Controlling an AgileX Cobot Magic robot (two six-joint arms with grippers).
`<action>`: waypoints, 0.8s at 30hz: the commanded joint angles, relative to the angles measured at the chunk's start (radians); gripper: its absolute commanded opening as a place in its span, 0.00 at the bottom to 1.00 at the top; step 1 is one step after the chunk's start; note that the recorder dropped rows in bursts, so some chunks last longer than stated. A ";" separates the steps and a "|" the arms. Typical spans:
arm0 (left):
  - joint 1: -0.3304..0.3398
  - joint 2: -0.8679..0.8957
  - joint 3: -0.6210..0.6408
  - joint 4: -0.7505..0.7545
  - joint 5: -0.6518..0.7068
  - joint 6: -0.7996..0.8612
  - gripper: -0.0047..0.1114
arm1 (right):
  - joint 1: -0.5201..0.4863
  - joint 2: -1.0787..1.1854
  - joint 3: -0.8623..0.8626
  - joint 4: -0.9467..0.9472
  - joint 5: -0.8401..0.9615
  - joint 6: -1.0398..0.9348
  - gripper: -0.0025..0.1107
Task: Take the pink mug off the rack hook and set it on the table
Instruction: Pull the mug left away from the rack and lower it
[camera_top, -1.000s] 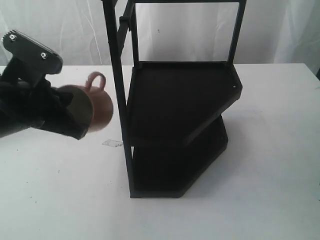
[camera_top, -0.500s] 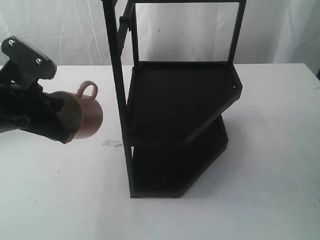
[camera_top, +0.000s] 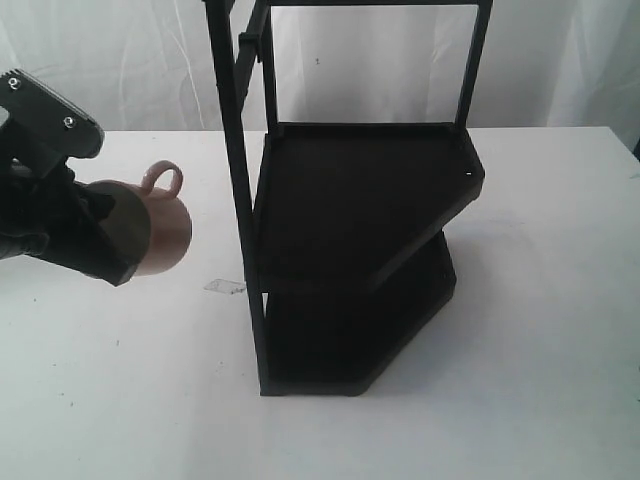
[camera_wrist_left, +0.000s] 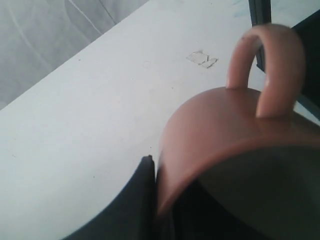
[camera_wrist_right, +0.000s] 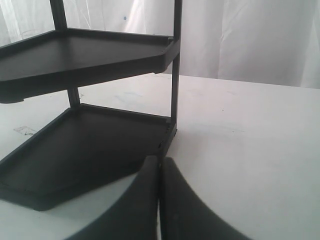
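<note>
The pink mug (camera_top: 168, 233) hangs above the table (camera_top: 120, 380), to the left of the black rack (camera_top: 360, 200). It lies tipped on its side with its loop handle up. My left gripper (camera_top: 122, 240) is shut on its rim, one finger outside the wall and one inside. Up close, the mug (camera_wrist_left: 215, 130) fills the left wrist view, with the outer finger (camera_wrist_left: 142, 200) pressed against it. The rack hook (camera_top: 248, 43) juts bare from the upper upright bar. My right gripper (camera_wrist_right: 160, 172) is shut on nothing, held above the table in front of the rack.
A small clear scrap (camera_top: 224, 287) lies on the table just left of the rack's front post. The rack stands mid-table with two angular shelves. White curtains hang behind. Bare tabletop (camera_wrist_right: 250, 140) stretches to the right of the rack.
My left gripper has carried the mug further left, away from the rack's post, and slightly lower. The rack and the right gripper have not moved.
</note>
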 joint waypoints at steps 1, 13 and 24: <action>0.005 -0.012 -0.010 -0.022 0.077 0.087 0.04 | -0.006 -0.007 0.005 -0.010 -0.004 0.002 0.02; 0.014 -0.038 0.066 0.452 0.288 -0.606 0.04 | -0.006 -0.007 0.005 -0.010 -0.004 0.002 0.02; 0.012 -0.057 0.094 0.311 0.326 -0.357 0.04 | -0.006 -0.007 0.005 -0.010 -0.004 0.002 0.02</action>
